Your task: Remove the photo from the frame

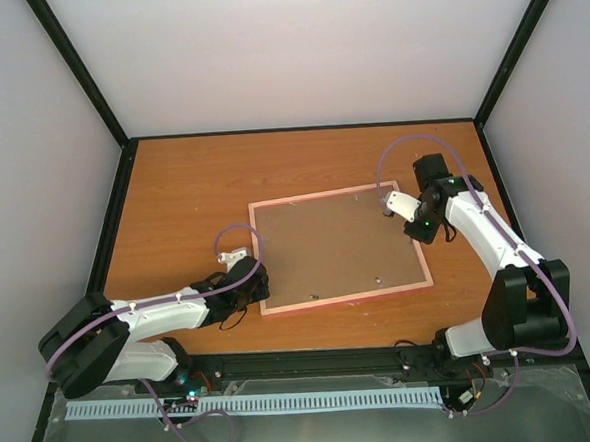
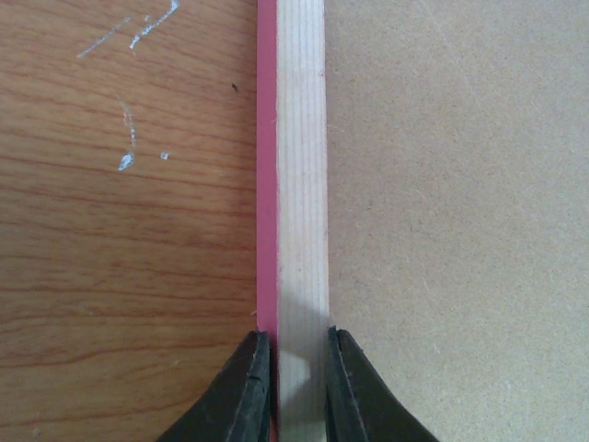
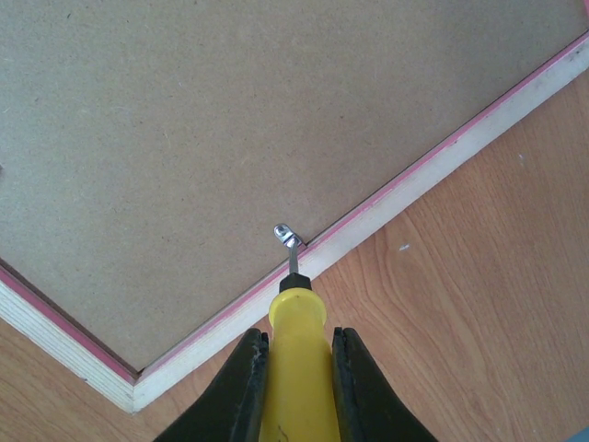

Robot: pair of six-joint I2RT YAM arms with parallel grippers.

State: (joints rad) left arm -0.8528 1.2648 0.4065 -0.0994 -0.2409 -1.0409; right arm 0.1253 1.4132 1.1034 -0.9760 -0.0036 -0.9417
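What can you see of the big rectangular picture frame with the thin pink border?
The rectangular pink-edged frame lies flat, back up, on the wooden table, slightly turned. Its back rails look like pale bare wood; its outer side is pink. A brown fibreboard backing panel fills it. The left gripper clamps its left rail. A yellow-handled screwdriver in the right gripper has its tip at a small metal tab by the right rail.

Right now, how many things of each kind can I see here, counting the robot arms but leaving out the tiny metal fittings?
Robot arms: 2 (left arm, right arm)
Pink-edged frame: 1
Brown backing panel: 1
Yellow-handled screwdriver: 1
Total: 5
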